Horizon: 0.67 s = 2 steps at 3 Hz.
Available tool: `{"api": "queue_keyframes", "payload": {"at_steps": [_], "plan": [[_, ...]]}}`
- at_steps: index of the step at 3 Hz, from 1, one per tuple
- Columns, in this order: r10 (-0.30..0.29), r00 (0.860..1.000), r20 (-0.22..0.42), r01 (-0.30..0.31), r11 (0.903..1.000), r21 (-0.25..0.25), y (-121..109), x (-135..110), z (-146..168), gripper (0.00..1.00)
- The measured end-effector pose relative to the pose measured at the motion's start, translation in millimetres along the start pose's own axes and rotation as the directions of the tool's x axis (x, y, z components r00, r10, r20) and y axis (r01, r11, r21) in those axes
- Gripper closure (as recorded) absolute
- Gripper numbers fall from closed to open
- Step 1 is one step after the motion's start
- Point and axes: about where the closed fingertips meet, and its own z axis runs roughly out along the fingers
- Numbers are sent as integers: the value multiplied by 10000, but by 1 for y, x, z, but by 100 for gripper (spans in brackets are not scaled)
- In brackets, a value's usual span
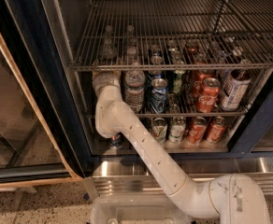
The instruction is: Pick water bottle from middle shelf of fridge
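Observation:
The fridge (pixel 43 78) stands open, its dark frame around silver wire racks. On the middle shelf (pixel 230 111), a clear ribbed water bottle (pixel 134 90) with a dark label band stands at the left, beside the soda cans. My white arm rises from the bottom right and reaches into this shelf at its left end. My gripper (pixel 105 77) sits just left of the water bottle, close against it, partly hidden behind the front rail of the rack above. More clear bottles (pixel 107 48) show through that upper rack, further back.
Soda cans (pixel 206 94) fill the middle shelf to the right of the bottle, with more cans (pixel 196 129) on the level below. A tall white can (pixel 233 90) stands at the far right. The glass door (pixel 15 125) hangs open on the left. A ribbed steel panel (pixel 267 164) runs along the base.

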Motion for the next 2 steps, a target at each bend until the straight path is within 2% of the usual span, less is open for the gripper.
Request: {"api": "queue_keyframes", "payload": {"at_steps": [2], "plan": [[-64,9997,-247,65,10000,39,-3,4,11,21]]}}
